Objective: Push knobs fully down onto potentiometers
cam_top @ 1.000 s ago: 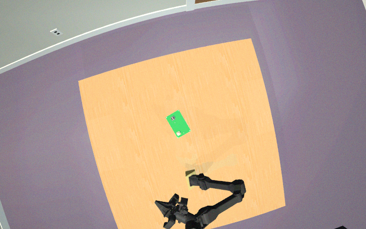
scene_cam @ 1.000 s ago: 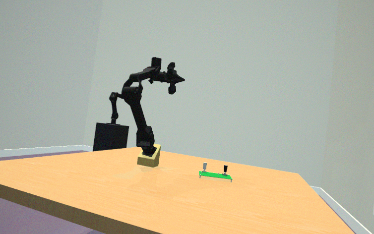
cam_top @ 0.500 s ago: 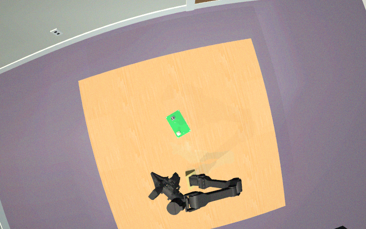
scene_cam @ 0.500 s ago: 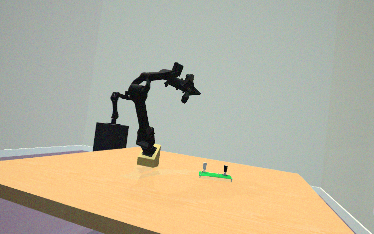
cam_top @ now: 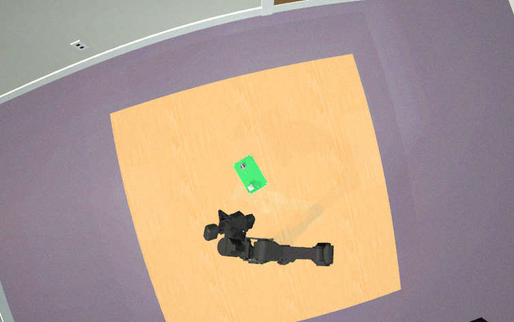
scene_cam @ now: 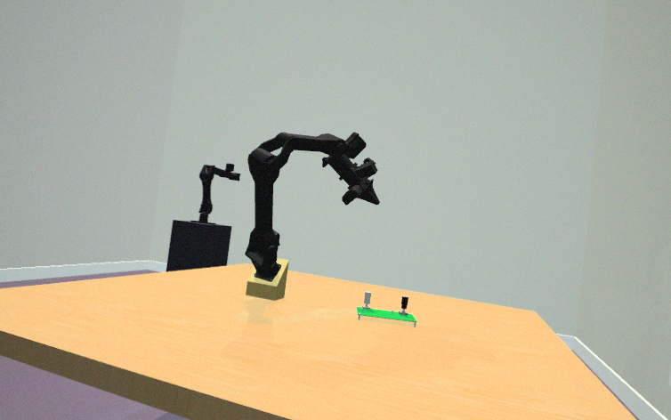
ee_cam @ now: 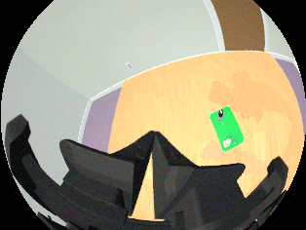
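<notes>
Above a wooden surface [cam_top: 182,151] [scene_cam: 198,342] [ee_cam: 166,97], the closed hand [cam_top: 220,215] [scene_cam: 378,202] [ee_cam: 155,134] of a black robot arm [cam_top: 292,252] [scene_cam: 263,203] is seen angled downward, apart from a green circuit board [cam_top: 252,172] [scene_cam: 386,313] [ee_cam: 227,128], with nothing held between its fingertips. The board is raised on short legs, presumably so that its underside is kept off the wood. A white knob [cam_top: 250,187] [scene_cam: 367,298] [ee_cam: 227,141] and a black knob [cam_top: 243,166] [scene_cam: 404,302] [ee_cam: 220,113] are stood upright on it, apparently left high for pressing; the fingers are likely kept together as a blunt pusher. No brand, label or writing can be read.
</notes>
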Robot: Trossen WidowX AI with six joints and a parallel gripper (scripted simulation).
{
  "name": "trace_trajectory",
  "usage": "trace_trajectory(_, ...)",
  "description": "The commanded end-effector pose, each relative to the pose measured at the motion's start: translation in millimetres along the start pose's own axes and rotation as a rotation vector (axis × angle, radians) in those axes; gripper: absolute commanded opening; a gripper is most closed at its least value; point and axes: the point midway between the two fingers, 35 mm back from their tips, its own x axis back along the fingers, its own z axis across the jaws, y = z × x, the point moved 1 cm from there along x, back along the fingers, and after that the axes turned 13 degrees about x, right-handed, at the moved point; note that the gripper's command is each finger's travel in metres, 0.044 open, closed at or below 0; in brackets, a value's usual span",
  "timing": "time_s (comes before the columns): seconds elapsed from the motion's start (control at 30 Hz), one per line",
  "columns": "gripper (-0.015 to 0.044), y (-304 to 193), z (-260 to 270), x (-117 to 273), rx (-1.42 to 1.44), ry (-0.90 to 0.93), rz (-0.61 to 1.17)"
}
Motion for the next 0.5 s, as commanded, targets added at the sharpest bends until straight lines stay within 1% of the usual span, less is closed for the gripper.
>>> trace_trajectory(0.0,0.0000,-2.0,-19.9,-24.1,0.056,-0.072,0.080)
trace_trajectory(0.47,0.0000,-22.1,-94.2,-87.4,0.208,-0.244,0.384)
